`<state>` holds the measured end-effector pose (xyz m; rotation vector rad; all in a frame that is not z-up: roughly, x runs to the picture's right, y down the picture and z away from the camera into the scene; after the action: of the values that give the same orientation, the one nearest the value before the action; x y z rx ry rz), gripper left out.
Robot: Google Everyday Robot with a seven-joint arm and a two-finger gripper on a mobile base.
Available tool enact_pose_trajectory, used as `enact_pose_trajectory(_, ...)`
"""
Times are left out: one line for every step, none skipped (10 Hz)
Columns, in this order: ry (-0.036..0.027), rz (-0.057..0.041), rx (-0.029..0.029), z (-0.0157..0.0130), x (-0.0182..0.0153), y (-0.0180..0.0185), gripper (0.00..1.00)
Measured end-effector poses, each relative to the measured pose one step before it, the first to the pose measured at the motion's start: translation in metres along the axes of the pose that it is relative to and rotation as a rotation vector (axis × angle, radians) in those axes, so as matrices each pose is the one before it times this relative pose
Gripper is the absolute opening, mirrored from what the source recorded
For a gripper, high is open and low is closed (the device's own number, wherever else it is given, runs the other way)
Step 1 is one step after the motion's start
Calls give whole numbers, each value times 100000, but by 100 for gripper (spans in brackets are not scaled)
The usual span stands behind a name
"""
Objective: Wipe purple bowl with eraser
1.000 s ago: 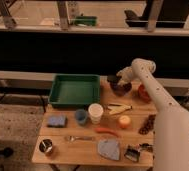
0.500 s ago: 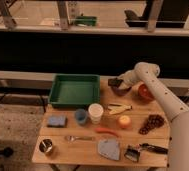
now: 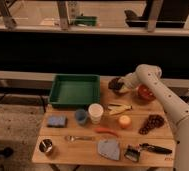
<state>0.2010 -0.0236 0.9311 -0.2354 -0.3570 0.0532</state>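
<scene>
You have the gripper [image 3: 121, 87] closed, down at the purple bowl [image 3: 113, 83] — whether it pinches anything, you cannot tell | purple bowl sits at the far edge of the worktop [image 3: 73, 153], between the green tray [image 3: 75, 91] and the red-orange bowl [image 3: 146, 93] | white cup [image 3: 95, 113] and blue cup [image 3: 80, 116] stand mid-worktop — well apart from the gripper.

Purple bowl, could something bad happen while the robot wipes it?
The pincer is shut at the purple bowl, which sits near the table's back edge. A hard push might slide it off. The red bowl is right beside the arm, so a wide swipe could bump it. I cannot make out an eraser, so the wipe might miss.
</scene>
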Motion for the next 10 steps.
enact_pose_trajectory(857, 211, 446, -114, 441, -97, 0)
enact_pose_trajectory(1434, 313, 808, -142, 670, -393, 0)
enact_pose_trajectory(1173, 327, 389, 150, 503, -287, 0)
enact_pose_trajectory(780, 207, 353, 105, 232, -333, 0)
enact_pose_trajectory(1318, 826, 29, 388, 607, -327, 0)
enact_pose_trajectory(789, 658, 69, 244, 427, -199, 0)
enact_pose_trajectory(899, 585, 189, 258, 487, -235, 0)
enact_pose_trajectory(1008, 566, 256, 618, 342, -635, 0)
enact_pose_trajectory(775, -487, 378, 872, -54, -990, 0)
enact_pose_trajectory(279, -299, 386, 443, -104, -614, 0)
